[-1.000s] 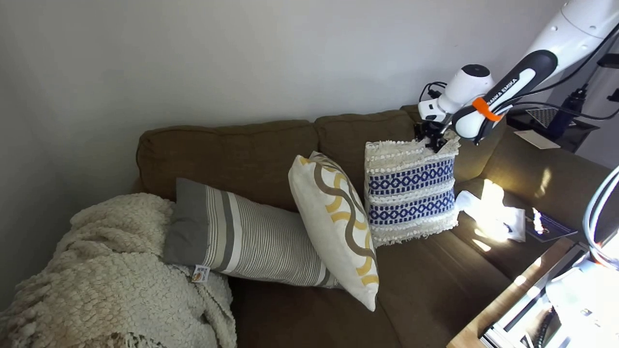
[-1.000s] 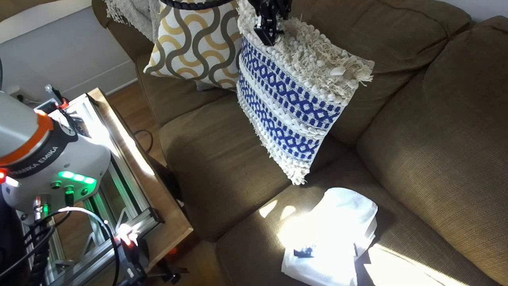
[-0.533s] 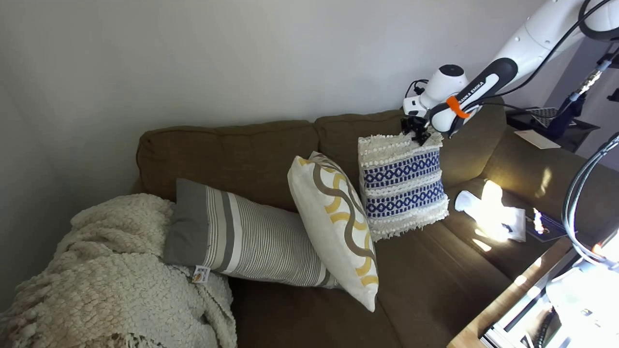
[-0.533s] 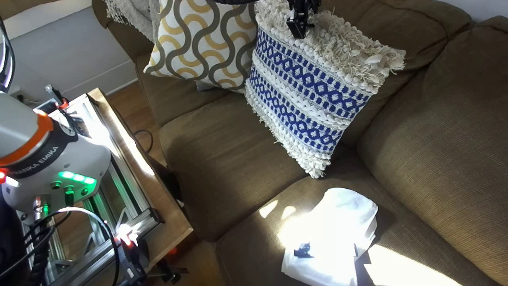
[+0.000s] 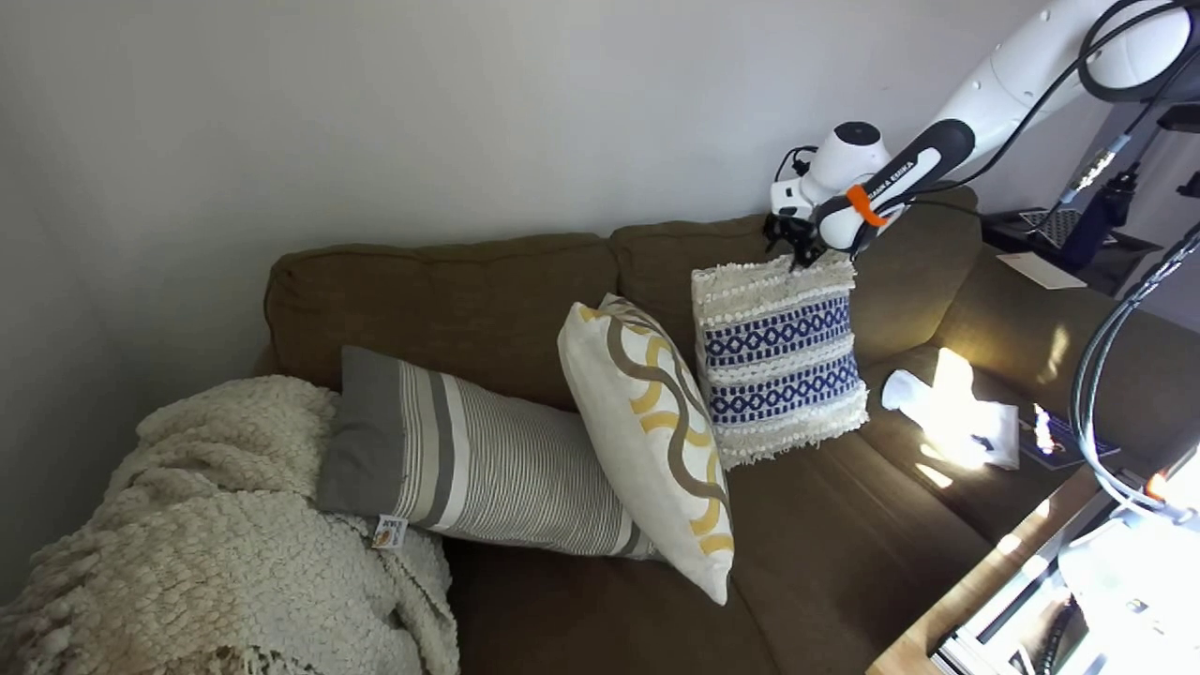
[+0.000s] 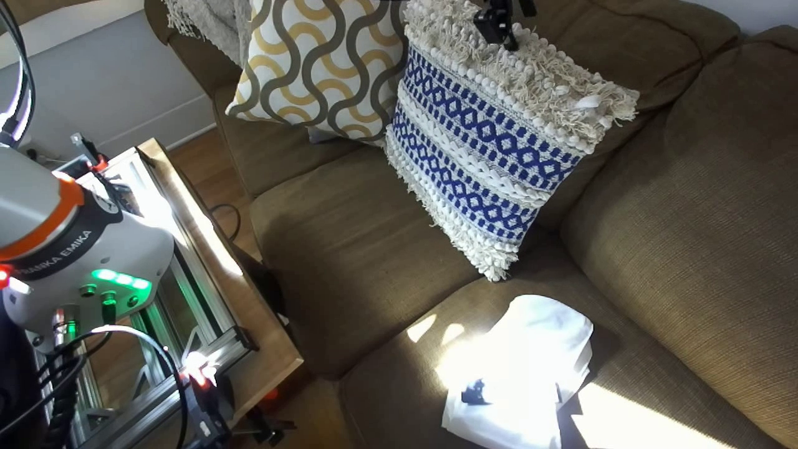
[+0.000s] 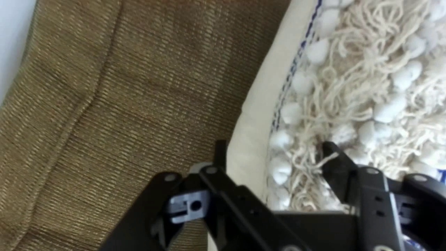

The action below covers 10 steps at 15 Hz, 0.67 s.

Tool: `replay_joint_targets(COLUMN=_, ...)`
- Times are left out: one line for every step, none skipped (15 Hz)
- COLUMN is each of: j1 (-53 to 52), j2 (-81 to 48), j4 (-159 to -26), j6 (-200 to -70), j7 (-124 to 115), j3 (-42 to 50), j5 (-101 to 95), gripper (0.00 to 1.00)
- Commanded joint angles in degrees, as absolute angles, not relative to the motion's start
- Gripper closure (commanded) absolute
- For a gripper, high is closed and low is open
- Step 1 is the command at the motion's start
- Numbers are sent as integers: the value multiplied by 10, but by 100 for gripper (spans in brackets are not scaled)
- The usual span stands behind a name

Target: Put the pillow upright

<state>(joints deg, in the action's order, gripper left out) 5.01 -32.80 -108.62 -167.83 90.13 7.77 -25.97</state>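
Nearest, at the lower left of an exterior view, a chunky cream throw lies heaped, and the striped lumbar pillow slopes away from it, its plain grey end against the wool; the heap probably sets that tilt. The lumbar pillow's lower end goes behind the swirl-print pillow at mid-frame, which leans askew, apparently propped by it.

Farther back, right of centre, the navy-and-white fringed pillow stands nearly upright, bottom fringe on the seat cushion, top tipped slightly back. That lean should let it stand unaided, though whether its back bears on the sofa cannot be seen.

Above it, the Franka arm reaches in from the upper right. In the wrist view the Robotiq gripper straddles the top edge, its fingers spread wide, one behind the pale backing, one among the fringe. Nothing looks pinched, so I judge the pillow released and the task all but finished, with withdrawal left. A strand lying across the front fingertip could snag and tug the pillow forward.

Farthest are the brown backrest, the likely support, and the wall.
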Motion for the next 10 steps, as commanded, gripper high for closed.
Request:
replay_joint_targets(j1=8, j2=-234, j4=-1195, j6=-1707, j7=843, j3=142, j5=-329, gripper=1)
replay_joint_targets(j1=-2, j2=-214, j4=-1218, j6=-1711, j7=841, j3=159, j5=-362, gripper=0)
replay_joint_targets(j1=-32, j2=-195, j4=-1244, j6=-1725, j7=825, j3=199, j5=-396, gripper=0)
replay_joint_targets(j1=-35, j2=-170, j4=-1273, j6=-1736, j7=826, j3=207, j5=-422, gripper=0)
replay_joint_targets(j1=-41, j2=-145, j4=-1304, j6=-1757, j7=827, j3=220, j5=-450, gripper=0)
replay_joint_targets(j1=-57, j2=-121, j4=-1330, j6=-1780, j7=820, j3=245, j5=-490, gripper=0)
replay_joint_targets(j1=-66, j2=-99, j4=-1355, j6=-1811, j7=822, j3=263, j5=-531, gripper=0)
replay_joint_targets(j1=-71, j2=-77, j4=-1380, j6=-1838, j7=835, j3=274, j5=-570, gripper=0)
replay_joint_targets(j1=-52, j2=-138, j4=-1311, j6=-1806, j7=832, j3=244, j5=-512, gripper=1)
replay_joint_targets(j1=-57, j2=-117, j4=-1336, j6=-1825, j7=832, j3=255, j5=-539, gripper=1)
